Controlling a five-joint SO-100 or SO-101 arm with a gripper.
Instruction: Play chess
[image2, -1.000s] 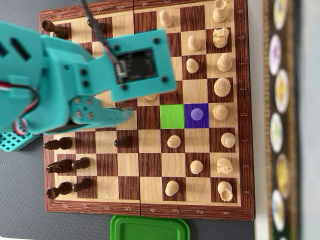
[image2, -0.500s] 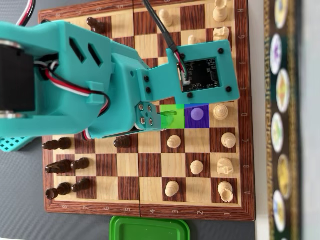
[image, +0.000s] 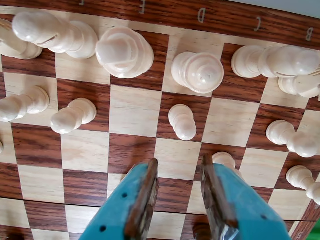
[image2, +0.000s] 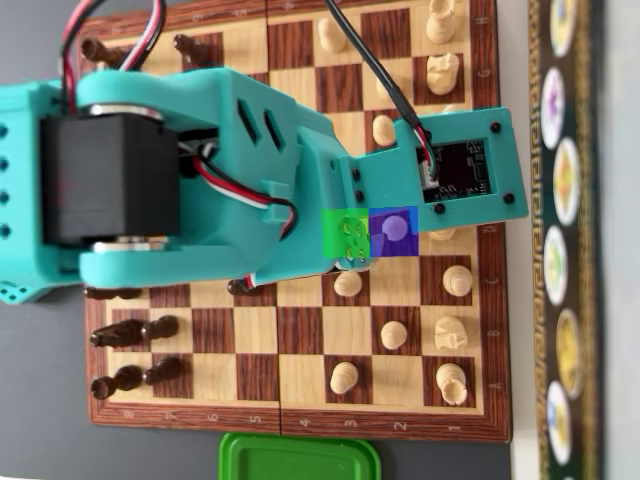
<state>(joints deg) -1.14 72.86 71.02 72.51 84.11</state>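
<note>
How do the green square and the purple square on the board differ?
The green square is partly covered by the teal arm, while the purple square is mostly clear. The purple square holds a pawn; no piece shows on the green square. Both are neighbouring highlighted squares.

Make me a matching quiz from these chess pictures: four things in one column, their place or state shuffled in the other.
1. gripper
2. dark pieces
3. green container
4. light pawn

A. off the board, bottom edge of overhead view
B. open
C. board's left side, overhead view
D. on a dark square ahead of the fingers

Pairs: 1-B, 2-C, 3-A, 4-D
</note>
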